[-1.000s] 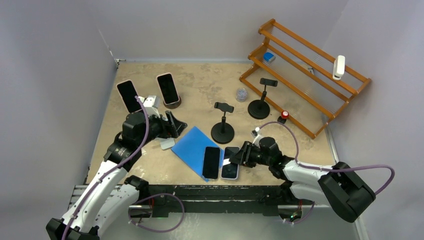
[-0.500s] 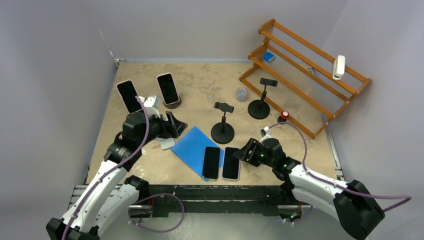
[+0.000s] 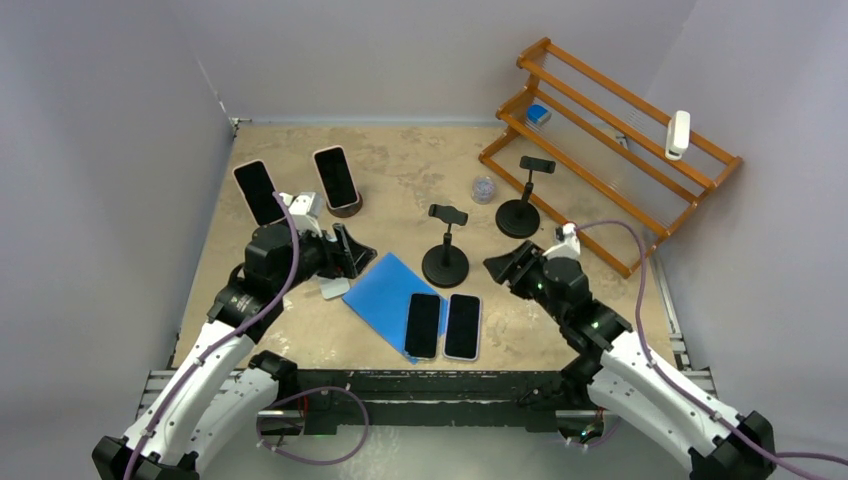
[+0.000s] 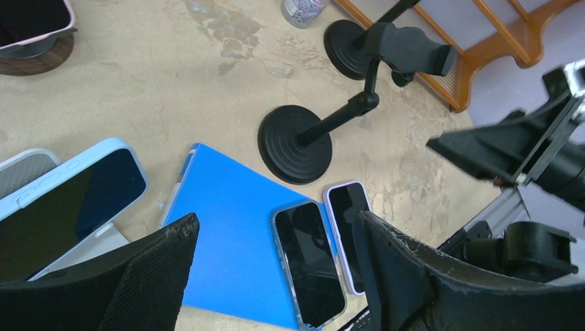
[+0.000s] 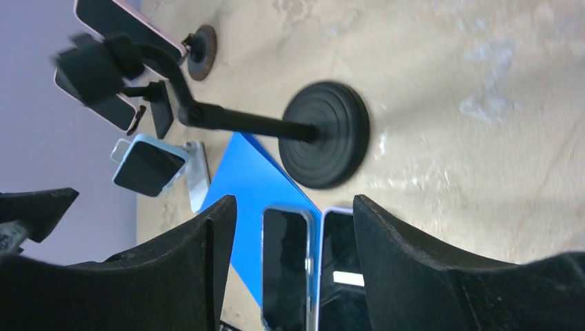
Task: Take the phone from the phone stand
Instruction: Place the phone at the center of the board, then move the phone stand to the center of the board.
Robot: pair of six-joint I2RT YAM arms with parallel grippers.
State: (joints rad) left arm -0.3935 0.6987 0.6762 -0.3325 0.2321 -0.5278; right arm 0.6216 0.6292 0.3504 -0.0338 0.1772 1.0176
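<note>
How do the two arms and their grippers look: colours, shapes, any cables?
The left arm and the right arm have white shells on the long links and black joints. A purple cable loops along each arm. The left gripper and the right gripper are black, with broad wedge-shaped fingers of rough texture. No markings are readable.

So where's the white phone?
Overhead view: the white phone lies flat near the front of the table, right of a dark phone on the blue sheet.
</note>
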